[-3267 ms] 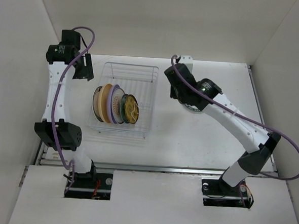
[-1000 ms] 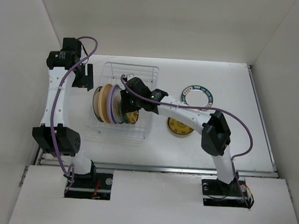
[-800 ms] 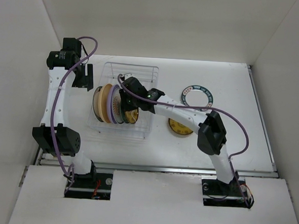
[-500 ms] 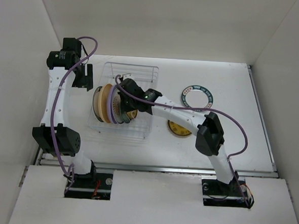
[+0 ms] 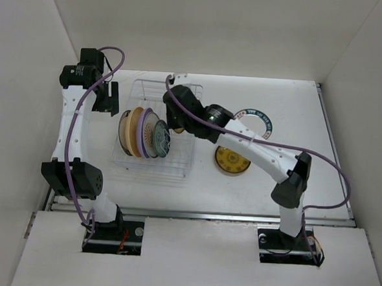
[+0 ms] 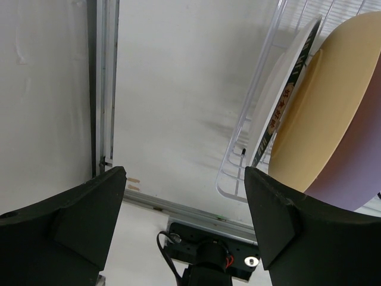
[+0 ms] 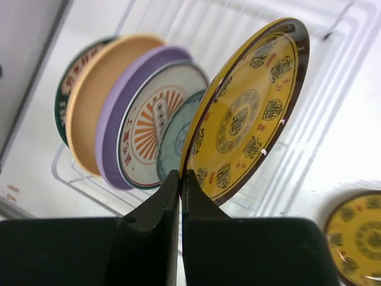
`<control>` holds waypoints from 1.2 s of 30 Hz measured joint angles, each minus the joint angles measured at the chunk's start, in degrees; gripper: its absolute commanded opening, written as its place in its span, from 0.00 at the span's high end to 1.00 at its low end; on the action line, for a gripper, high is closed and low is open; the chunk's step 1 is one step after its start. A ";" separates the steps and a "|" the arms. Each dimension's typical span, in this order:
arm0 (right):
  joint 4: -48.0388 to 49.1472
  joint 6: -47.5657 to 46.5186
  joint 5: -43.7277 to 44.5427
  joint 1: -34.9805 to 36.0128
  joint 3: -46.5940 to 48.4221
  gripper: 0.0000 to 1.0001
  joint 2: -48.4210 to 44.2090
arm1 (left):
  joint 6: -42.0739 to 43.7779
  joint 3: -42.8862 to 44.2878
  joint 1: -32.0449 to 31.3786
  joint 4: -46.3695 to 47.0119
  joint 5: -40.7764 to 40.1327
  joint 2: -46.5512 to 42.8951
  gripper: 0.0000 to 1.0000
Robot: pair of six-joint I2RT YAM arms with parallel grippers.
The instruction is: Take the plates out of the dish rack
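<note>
The dish rack [image 5: 184, 94] stands left of centre, with several plates on edge in it: green-rimmed [image 7: 68, 89], tan [image 7: 95, 101], lavender [image 7: 113, 137], white with orange rays [image 7: 152, 119] and teal-blue [image 7: 175, 137]. My right gripper [image 7: 180, 174] is shut on the rim of a yellow-brown patterned plate [image 7: 250, 113], holding it tilted above the rack's wires [image 7: 333, 119]. From above, the right gripper [image 5: 172, 126] hangs over the rack's right half and hides that plate. My left gripper [image 5: 106, 97] stands open beside the rack's left end, with nothing between its fingers [image 6: 286, 214].
Right of the rack, a second yellow patterned plate [image 5: 232, 162] and a dark-rimmed white plate [image 5: 254, 118] lie flat on the table, the latter partly under the right arm. White walls close in the left, back and right sides.
My right gripper has shut on the yellow-brown plate and raised it out of the row in the rack, swinging up and to the right. The left arm has stayed still.
</note>
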 measured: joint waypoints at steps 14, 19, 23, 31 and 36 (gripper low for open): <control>-12.37 -0.09 11.76 -5.16 -9.27 1.00 -12.61 | 0.00 0.00 0.00 0.00 -0.02 0.00 0.22; -17.62 1.57 10.91 -8.09 -22.64 1.00 -8.66 | 0.00 0.00 0.00 0.00 -0.02 0.00 0.22; -18.32 2.43 9.49 -8.00 -26.08 1.00 -2.71 | 0.00 0.00 0.00 0.00 -0.02 0.00 0.22; -17.11 2.99 7.72 -8.35 -26.14 1.00 -0.68 | 0.00 -0.13 0.00 0.02 -0.02 0.00 0.22; -17.14 3.21 6.08 -8.44 -26.18 0.94 -0.04 | 0.00 -0.85 0.00 -0.04 -0.17 0.00 0.22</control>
